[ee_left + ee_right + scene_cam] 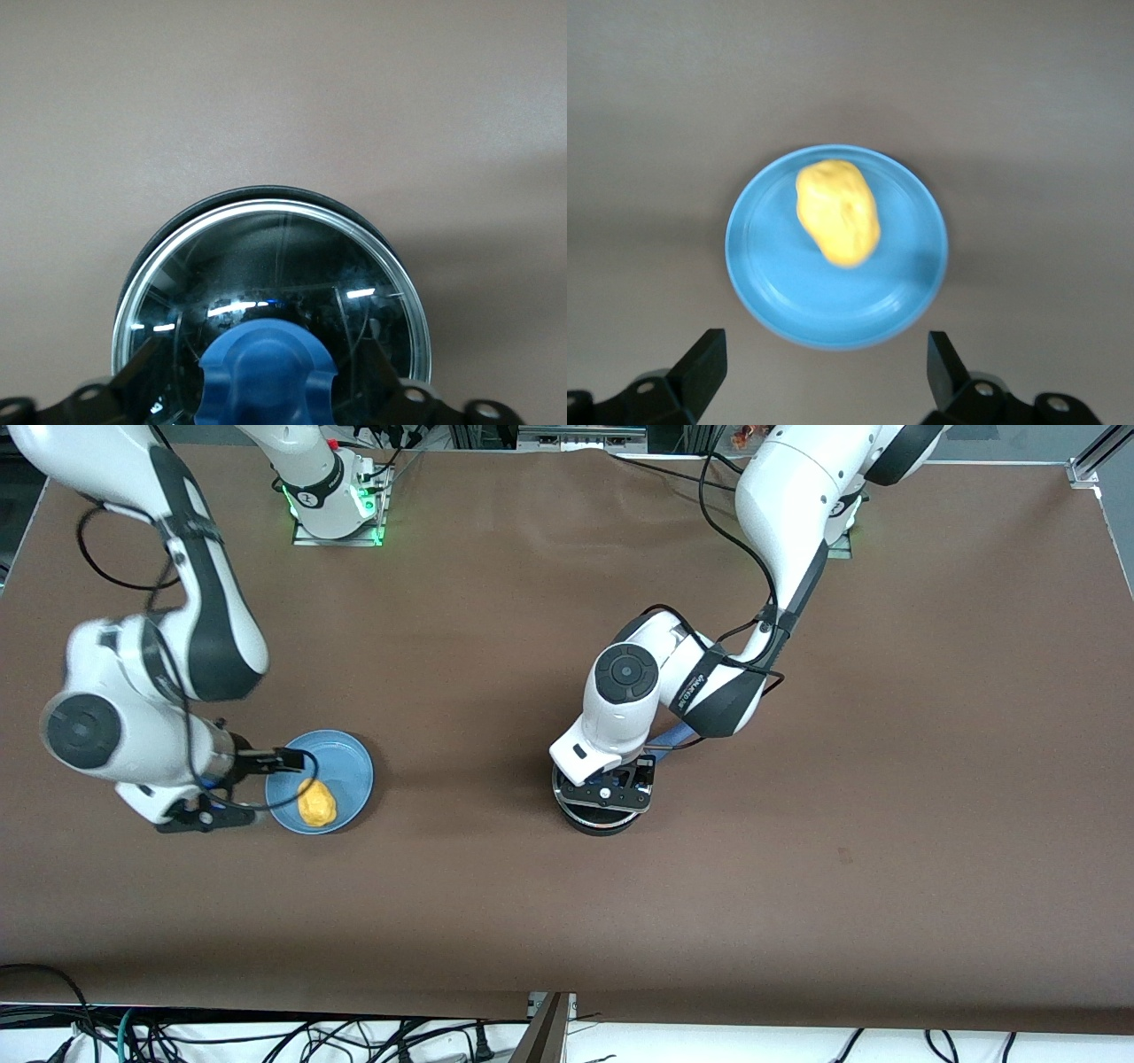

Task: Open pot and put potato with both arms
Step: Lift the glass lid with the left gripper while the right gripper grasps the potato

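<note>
The black pot point(602, 825) stands mid-table with its glass lid point(292, 257) on and its blue handle point(675, 735) pointing toward the left arm's base. My left gripper point(604, 795) hangs right over the lid. In the left wrist view my left gripper point(266, 381) is open, its fingers point(146, 372) on either side of the blue knob point(266, 367) with a gap. The yellow potato point(316, 802) lies on a light-blue plate point(341, 757). My right gripper point(202, 815) is open and empty, beside the plate toward the right arm's end of the table. The right wrist view shows the potato point(837, 212) on the plate point(788, 283), ahead of my right gripper point(824, 372).
The brown table point(886, 824) is bare around the pot and plate. Cables lie past the table edge nearest the front camera point(266, 1036).
</note>
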You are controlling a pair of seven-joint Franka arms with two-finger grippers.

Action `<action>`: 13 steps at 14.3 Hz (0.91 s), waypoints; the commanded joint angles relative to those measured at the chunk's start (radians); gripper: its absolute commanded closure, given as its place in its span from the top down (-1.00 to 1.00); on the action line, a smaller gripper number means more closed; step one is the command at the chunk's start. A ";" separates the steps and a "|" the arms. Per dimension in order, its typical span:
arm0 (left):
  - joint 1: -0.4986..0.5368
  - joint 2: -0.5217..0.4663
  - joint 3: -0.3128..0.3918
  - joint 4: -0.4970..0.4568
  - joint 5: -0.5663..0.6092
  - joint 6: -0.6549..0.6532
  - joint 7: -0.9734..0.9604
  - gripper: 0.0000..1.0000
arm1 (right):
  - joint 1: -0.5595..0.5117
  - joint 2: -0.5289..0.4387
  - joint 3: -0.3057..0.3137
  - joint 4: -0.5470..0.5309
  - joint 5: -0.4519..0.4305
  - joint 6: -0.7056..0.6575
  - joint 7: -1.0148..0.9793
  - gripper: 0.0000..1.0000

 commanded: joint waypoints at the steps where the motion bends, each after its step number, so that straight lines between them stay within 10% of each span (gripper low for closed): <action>1: -0.004 -0.006 -0.001 -0.009 0.035 0.008 0.015 0.60 | 0.005 0.086 0.002 0.031 -0.017 0.035 -0.015 1.00; 13: 0.001 -0.021 -0.003 -0.008 0.028 -0.007 0.030 -0.05 | -0.031 0.205 -0.005 0.012 -0.024 0.176 -0.216 0.78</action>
